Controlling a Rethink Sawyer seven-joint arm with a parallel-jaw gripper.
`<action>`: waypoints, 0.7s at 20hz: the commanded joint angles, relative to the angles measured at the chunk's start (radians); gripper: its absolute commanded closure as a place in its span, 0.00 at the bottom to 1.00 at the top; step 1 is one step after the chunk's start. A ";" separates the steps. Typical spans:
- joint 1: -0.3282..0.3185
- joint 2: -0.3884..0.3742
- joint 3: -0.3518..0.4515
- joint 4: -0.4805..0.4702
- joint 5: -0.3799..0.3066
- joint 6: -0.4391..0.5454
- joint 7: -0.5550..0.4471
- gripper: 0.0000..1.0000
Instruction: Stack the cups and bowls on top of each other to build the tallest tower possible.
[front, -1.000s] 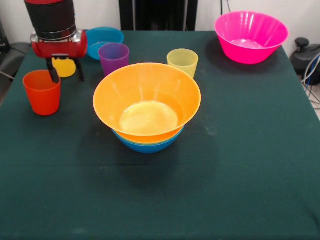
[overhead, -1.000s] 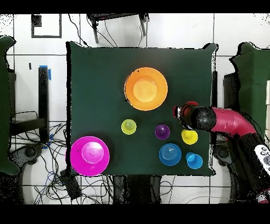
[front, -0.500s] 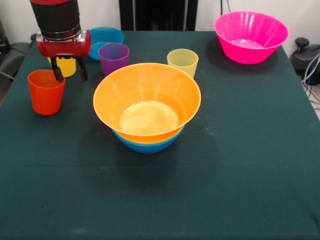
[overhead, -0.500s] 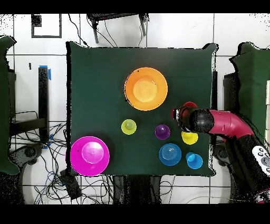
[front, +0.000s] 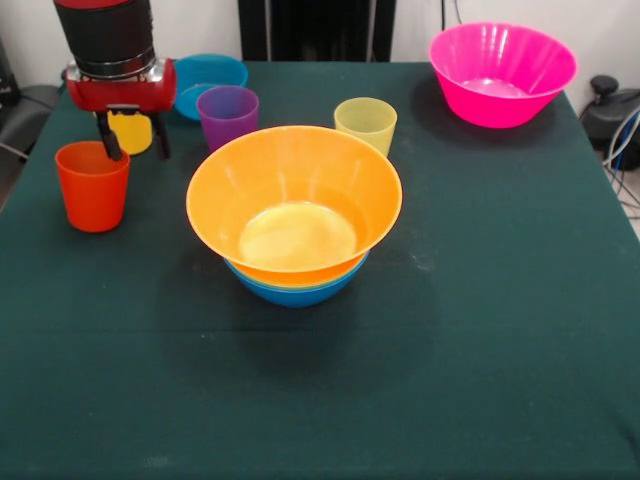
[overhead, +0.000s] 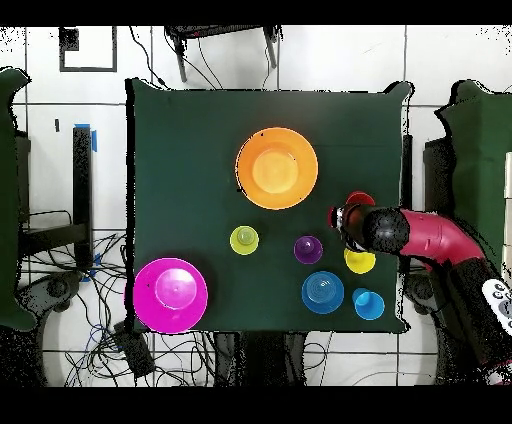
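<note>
Front view
- The gripper is seen at upper left, below the red and black arm; its two dark fingers are spread apart, with the orange cup's rim between them.
- The yellow cup is seen just behind the fingers; contact cannot be judged.
- The orange cup stands upright on the table, with the left-hand finger's tip in its mouth. It is not on the tower.
- The tower is located at centre: the orange-yellow bowl is nested in a blue bowl, of which only the lower rim shows.
- The purple cup and the yellow-green cup stand upright behind the tower, apart from each other.
- A second blue bowl is partly hidden behind the arm and the purple cup.
- The pink bowl sits alone at upper right, well apart from the rest.

Overhead view
- The arm enters from the right; the gripper lies at the table's right side. Finger spacing cannot be read here.
- The orange cup is partly covered by the arm; the yellow cup lies just below it.
- The tower is recorded above centre.
- The purple cup and yellow-green cup lie below the tower.
- A blue bowl and a blue cup lie near the bottom edge.
- The pink bowl occupies the lower left corner.
</note>
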 joint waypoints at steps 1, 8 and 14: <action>0.021 0.045 -0.018 -0.006 0.019 -0.005 0.045 0.00; 0.016 0.055 -0.016 -0.031 0.017 -0.003 0.014 0.00; -0.008 0.080 0.011 -0.088 -0.004 0.004 -0.063 0.00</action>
